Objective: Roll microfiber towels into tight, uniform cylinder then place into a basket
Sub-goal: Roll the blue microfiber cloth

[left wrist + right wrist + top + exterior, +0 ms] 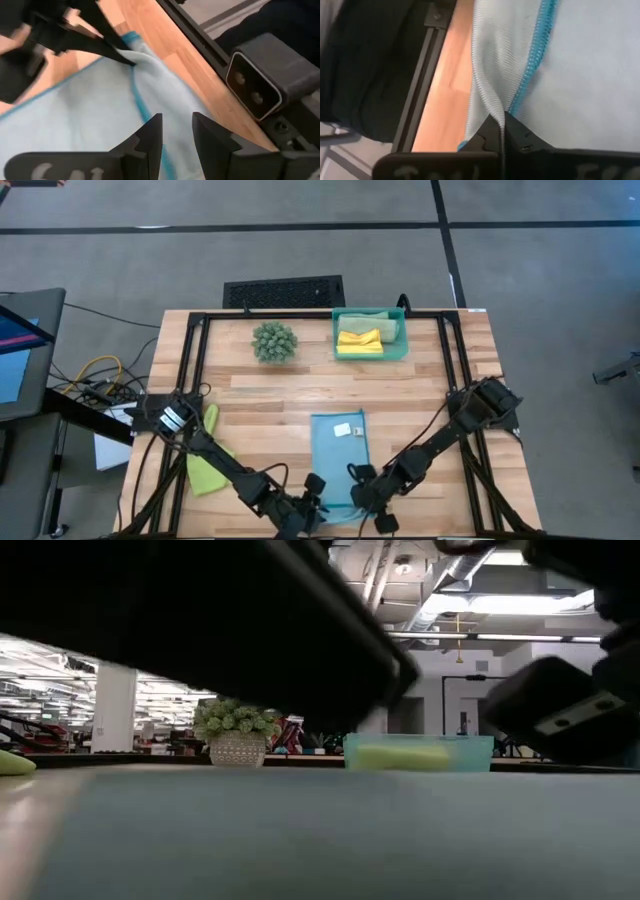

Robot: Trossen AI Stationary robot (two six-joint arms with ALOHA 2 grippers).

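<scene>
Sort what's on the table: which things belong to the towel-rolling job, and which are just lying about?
Job: light blue towel, pinched by right pincer; left pincer open over it; lime towel; basket holding yellow towel.
Lying about: plant ball; black grille.

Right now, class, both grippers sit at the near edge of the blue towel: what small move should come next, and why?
Probably the left gripper should close on the light blue towel's near edge. The right gripper already pinches that hem, while the left one hangs open just above it. With both corners held, the edge can be turned over evenly to start a tight roll.
</scene>
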